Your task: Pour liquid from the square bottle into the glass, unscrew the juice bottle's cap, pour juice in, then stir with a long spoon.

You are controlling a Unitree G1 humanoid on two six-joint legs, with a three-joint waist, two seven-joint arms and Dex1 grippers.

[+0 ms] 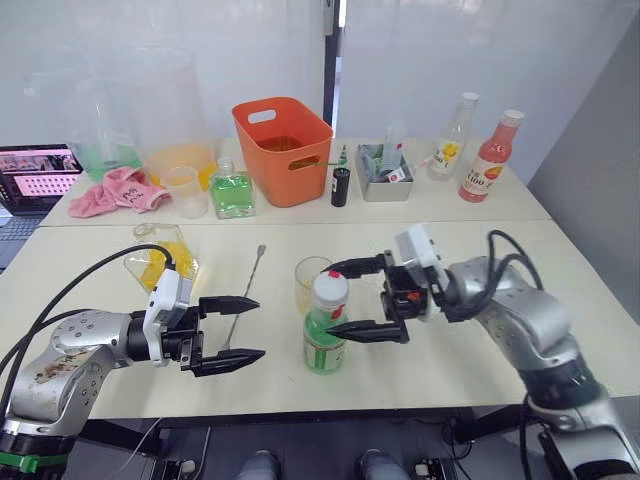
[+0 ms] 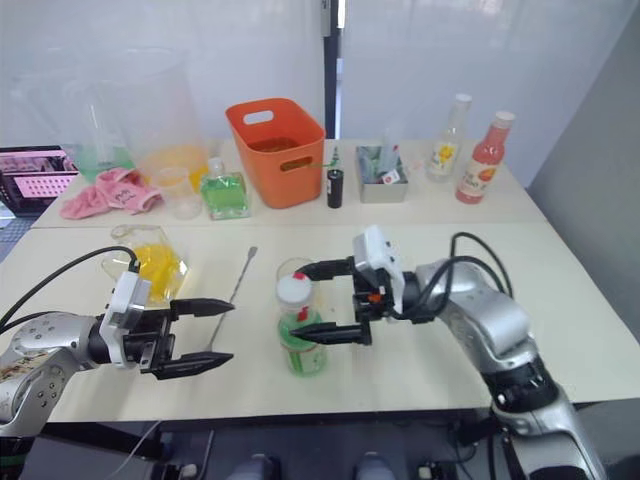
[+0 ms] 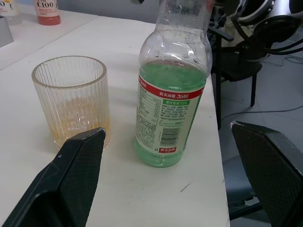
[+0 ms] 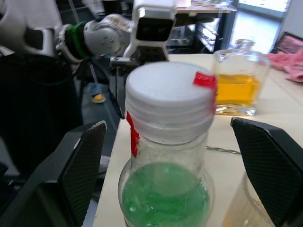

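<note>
The right hand (image 1: 358,298) is held spread, its two fingers set either side of the cap (image 4: 169,97) of the juice bottle (image 1: 325,325) without yet touching it. The left hand (image 1: 232,332) is likewise spread, a little to the left of the bottle, level with its lower body. The bottle stands upright near the front of the table (image 1: 560,250), just in front of the glass (image 3: 71,101), which holds a shallow layer of yellow liquid. The long spoon (image 1: 245,290) lies just left of the glass, the square bottle (image 1: 160,255) farther left. For a clean unscrewing, the body should be clamped by the left hand first, low on the label; the cap should then be gripped squarely at its ridged side and turned without tilting the bottle toward the glass.
</note>
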